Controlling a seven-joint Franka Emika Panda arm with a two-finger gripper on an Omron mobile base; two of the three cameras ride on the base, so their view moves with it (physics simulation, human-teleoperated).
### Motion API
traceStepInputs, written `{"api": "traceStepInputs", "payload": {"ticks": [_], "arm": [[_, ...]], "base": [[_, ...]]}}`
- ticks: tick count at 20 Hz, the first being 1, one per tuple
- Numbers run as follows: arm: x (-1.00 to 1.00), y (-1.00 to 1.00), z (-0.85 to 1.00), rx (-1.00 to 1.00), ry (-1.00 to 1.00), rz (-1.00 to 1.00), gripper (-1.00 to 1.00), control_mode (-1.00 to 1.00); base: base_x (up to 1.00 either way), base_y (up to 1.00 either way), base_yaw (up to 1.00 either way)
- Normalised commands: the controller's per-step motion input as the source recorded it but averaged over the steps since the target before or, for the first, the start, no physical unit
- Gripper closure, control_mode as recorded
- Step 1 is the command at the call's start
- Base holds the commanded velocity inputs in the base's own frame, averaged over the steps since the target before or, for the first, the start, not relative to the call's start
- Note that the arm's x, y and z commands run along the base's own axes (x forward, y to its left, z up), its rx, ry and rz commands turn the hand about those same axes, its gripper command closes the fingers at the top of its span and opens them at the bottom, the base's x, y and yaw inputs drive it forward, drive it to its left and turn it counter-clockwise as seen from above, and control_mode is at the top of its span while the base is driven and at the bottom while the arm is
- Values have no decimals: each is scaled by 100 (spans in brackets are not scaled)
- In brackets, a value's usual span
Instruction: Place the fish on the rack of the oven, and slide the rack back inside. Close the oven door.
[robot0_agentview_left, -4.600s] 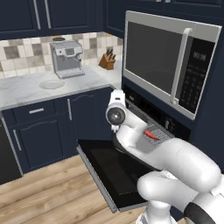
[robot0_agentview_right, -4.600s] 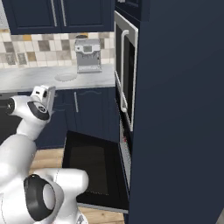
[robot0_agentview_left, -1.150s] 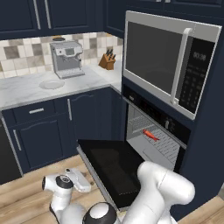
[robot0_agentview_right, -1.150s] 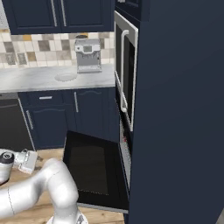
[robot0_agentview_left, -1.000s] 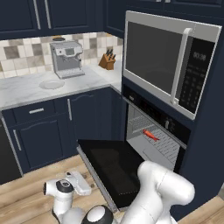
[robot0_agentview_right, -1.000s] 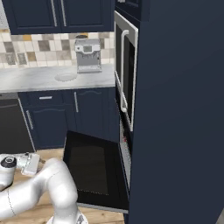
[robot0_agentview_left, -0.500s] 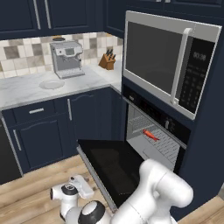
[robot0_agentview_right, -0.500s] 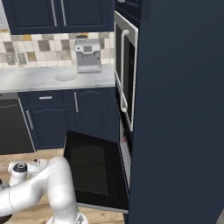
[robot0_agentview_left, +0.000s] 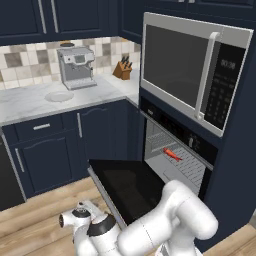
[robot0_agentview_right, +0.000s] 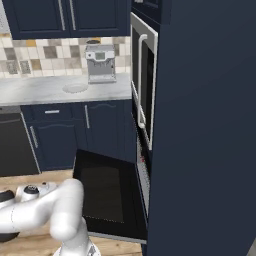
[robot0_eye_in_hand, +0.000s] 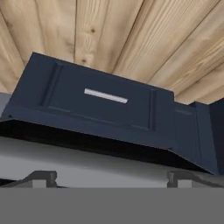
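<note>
Navy cabinets and wood floor are seen all around. Oven door (robot0_agentview_left: 131, 186) is dropped flat open, and the fish (robot0_agentview_left: 172, 154) is lying on the rack (robot0_agentview_left: 181, 161) inside the oven (robot0_agentview_left: 175, 150). Hand (robot0_agentview_left: 86, 207) is held low by the floor, fingers spread, gripping nothing.
</note>
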Motion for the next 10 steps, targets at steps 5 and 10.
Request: {"api": "traceStepInputs", "payload": {"ticks": [5,10], "arm": [[71,80,-100,-33,-2,-7,-100,-100],[25,39,-100,-39,0,-19,-100,-100]], "base": [[0,0,0],[0,0,0]]}}
